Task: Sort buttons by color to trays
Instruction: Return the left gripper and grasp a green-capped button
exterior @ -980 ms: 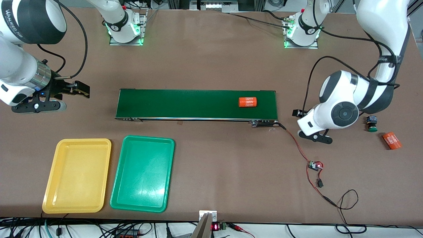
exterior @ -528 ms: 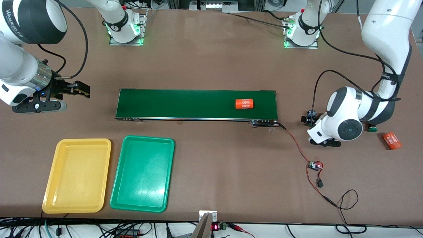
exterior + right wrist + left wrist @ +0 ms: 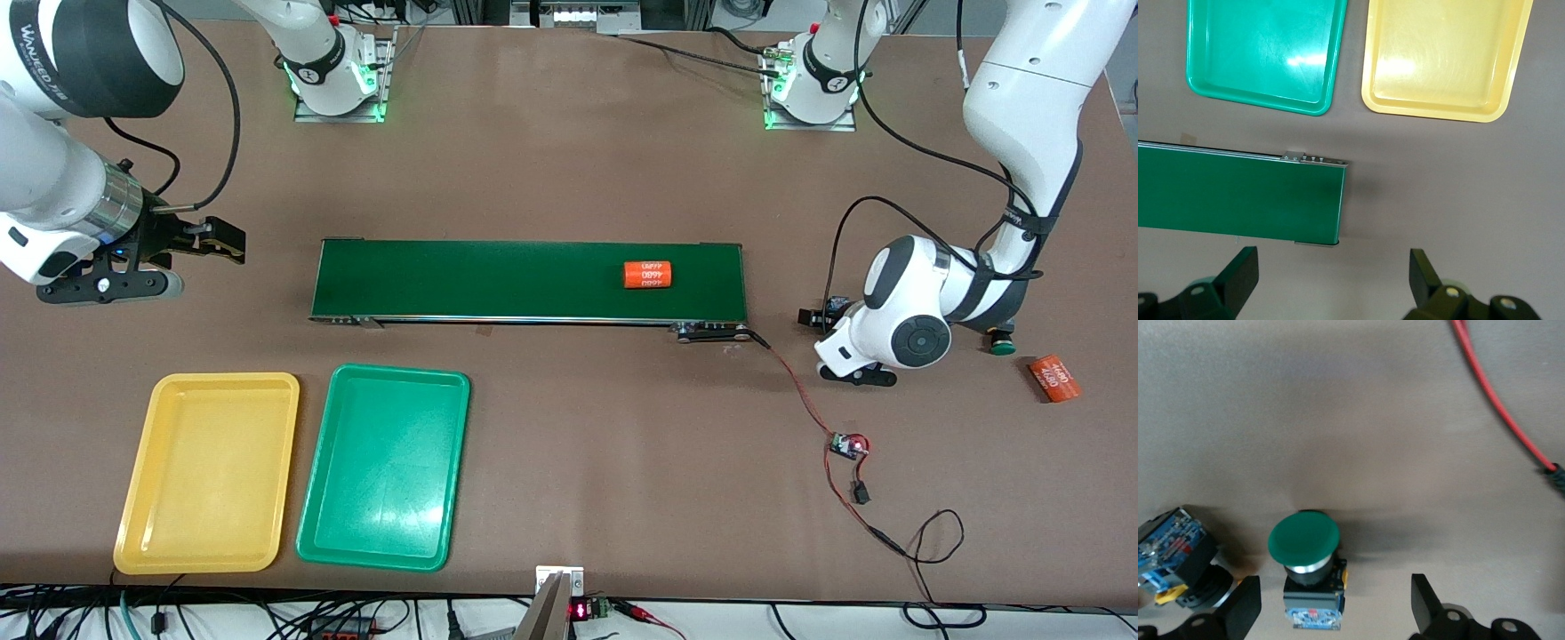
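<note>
A green-capped button [image 3: 1305,540] stands on the brown table at the left arm's end. My left gripper [image 3: 1335,600] is low over it and open, one finger on each side with a gap to both. A second button [image 3: 1175,553] lies on its side close by, its cap hidden. In the front view the left wrist covers these; another green cap [image 3: 1003,348] peeks out from under the arm. My right gripper [image 3: 213,240] hangs open and holds nothing over the table off the conveyor's other end. The yellow tray [image 3: 209,471] and green tray [image 3: 384,467] lie side by side, nearer the front camera.
A long dark-green conveyor belt [image 3: 529,280] carries an orange cylinder [image 3: 647,275]. A second orange cylinder [image 3: 1053,378] lies on the table at the left arm's end. A red wire [image 3: 800,391] runs from the belt to a small circuit board [image 3: 849,444].
The cylinder on the belt has travelled toward the right arm's end. The left arm swung out over the buttons, then back a little toward the belt, covering most of one green-capped button. The right arm has barely moved.
</note>
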